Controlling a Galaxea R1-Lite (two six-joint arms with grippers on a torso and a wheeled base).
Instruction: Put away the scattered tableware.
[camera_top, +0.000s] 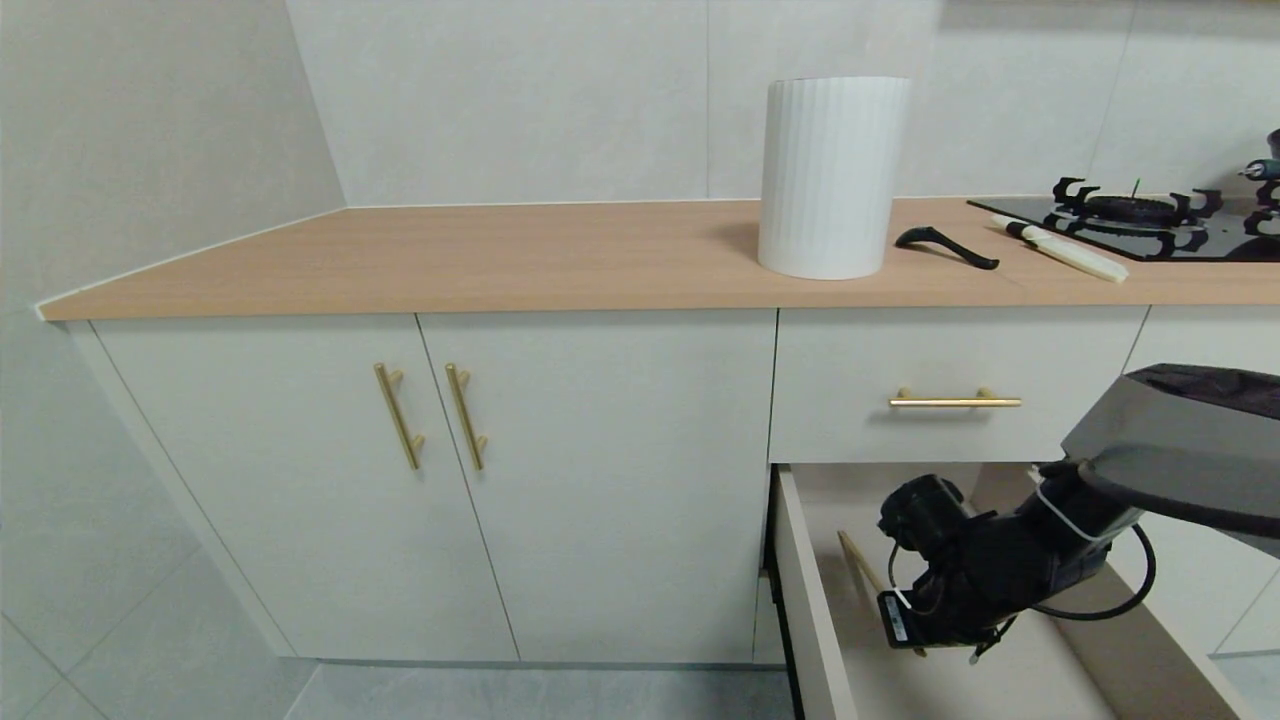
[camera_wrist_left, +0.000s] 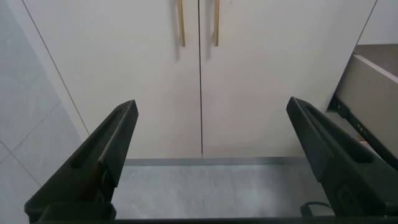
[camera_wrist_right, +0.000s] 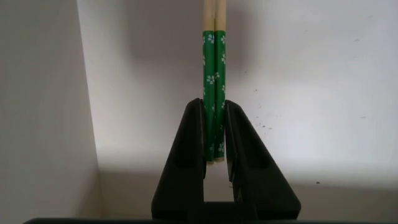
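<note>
Hanging left of the open drawer (camera_top: 805, 580), the left gripper (camera_wrist_left: 211, 107) gapes wide and empty. Inside the drawer the right gripper (camera_wrist_right: 214, 106) pinches green-banded chopsticks (camera_wrist_right: 214, 62); best to lower them flat, parallel to its side wall, before releasing. Above the drawer lies a knife (camera_top: 1060, 250).

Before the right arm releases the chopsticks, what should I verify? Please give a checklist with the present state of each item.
1. Chopsticks are clamped in the right gripper: ok.
2. Right gripper is over the inside of the open drawer: ok.
3. Chopsticks rest on the drawer floor, so they will not drop: cannot tell.
4. Left gripper is open, holds nothing and faces the cabinet doors, apart from the drawer: ok.
5. All tableware is off the counter: not ok; a cream knife and a black utensil lie there.
</note>
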